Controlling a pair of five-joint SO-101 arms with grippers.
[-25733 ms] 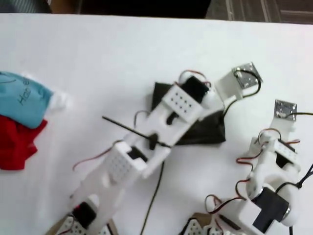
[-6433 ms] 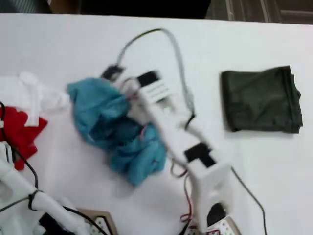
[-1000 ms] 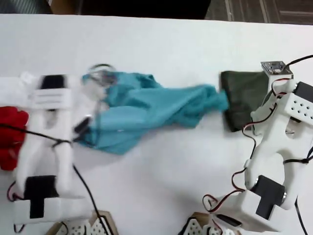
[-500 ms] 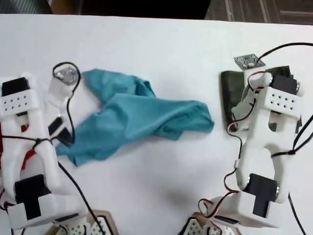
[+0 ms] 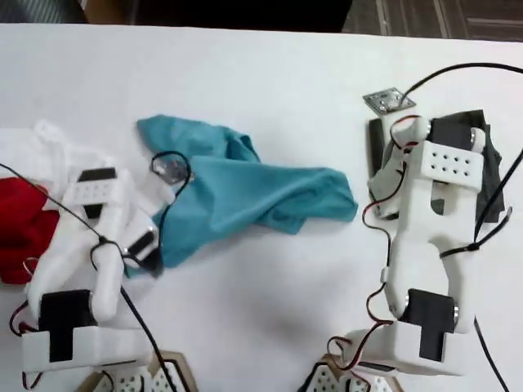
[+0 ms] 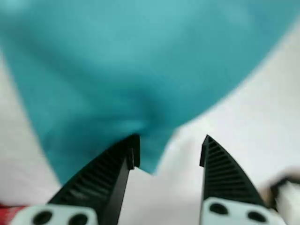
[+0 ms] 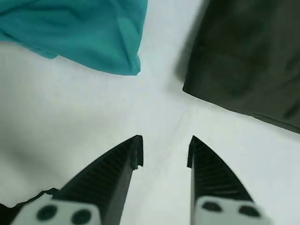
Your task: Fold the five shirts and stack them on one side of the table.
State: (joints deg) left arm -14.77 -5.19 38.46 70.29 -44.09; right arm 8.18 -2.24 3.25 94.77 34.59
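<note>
On the white table [image 5: 270, 73], the left gripper [image 6: 169, 140] hangs with fingers spread and empty at an edge of the crumpled teal shirt [image 5: 245, 192]. The right gripper [image 7: 165, 139], also parted and empty, sits between it and the folded dark shirt [image 7: 248, 56]. The teal cloth looks light, soft and limp, likely best pinched at 2 corners.

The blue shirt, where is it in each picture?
High view: blue shirt crumpled mid-table, between the arms.
Left wrist view: blue shirt close ahead of the open left pincer.
Right wrist view: blue shirt ahead of the right pincer, apart from the dark shirt.
Shared landmark: the white table.
</note>
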